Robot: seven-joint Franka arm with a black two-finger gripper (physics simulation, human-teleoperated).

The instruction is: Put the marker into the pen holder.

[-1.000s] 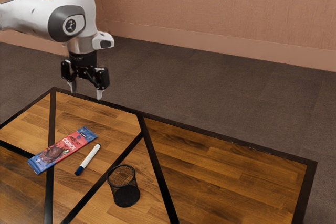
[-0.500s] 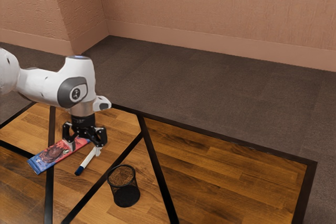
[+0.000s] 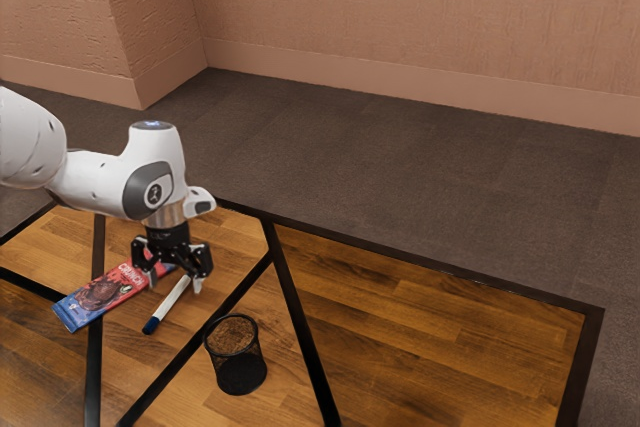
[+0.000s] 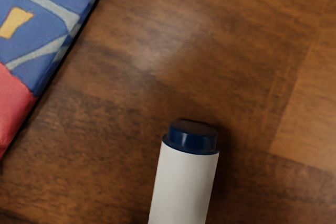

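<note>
One marker is seen on the table, unheld, under a parted gripper.
At the exterior view's lower left, one flat blue-and-red chocolate bar is laid on striped wood grain; beside it lies the white, round-barrelled marker, blue-ended; one black mesh pen holder, cylindrical, is stood lower centre-left. Since the previous frame, the gripper has been shifted slightly toward the exterior view's right; marker, bar and holder are unmoved.

A textured, salmon-brown wall with a paler baseboard meets a dark grey-brown carpet; the worktop is wood-planked, with black edging and crossing black strips.
</note>
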